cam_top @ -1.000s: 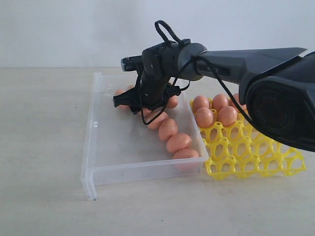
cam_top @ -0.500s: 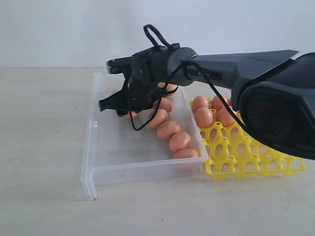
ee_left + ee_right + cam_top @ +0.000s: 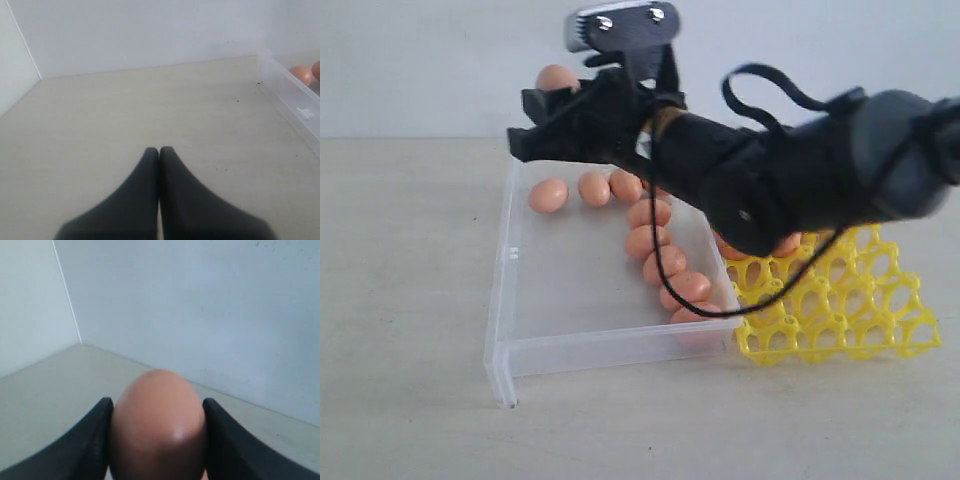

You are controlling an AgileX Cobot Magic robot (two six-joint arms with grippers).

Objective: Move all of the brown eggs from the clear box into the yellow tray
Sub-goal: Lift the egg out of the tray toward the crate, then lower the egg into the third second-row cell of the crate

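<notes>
High over the far left corner of the clear box (image 3: 505, 260), my right gripper (image 3: 548, 105) is shut on one brown egg (image 3: 557, 78). In the right wrist view that egg (image 3: 157, 425) fills the gap between the two black fingers (image 3: 90, 440). Several brown eggs (image 3: 665, 265) lie in the box, in a row along its right wall and across the far end. The yellow tray (image 3: 840, 310) sits right of the box. My arm hides most of the eggs in it, and an orange edge (image 3: 785, 245) shows. My left gripper (image 3: 159, 150) is shut and empty over bare table.
The left wrist view shows the clear box wall (image 3: 295, 100) with an egg (image 3: 301, 75) behind it, off to one side of the left gripper. A pale wall stands behind the beige table (image 3: 410, 300). A black cable (image 3: 665, 280) from the right arm hangs over the box.
My right gripper has risen from low inside the box to well above it, carrying an egg. The arm now covers the far part of the yellow tray.
</notes>
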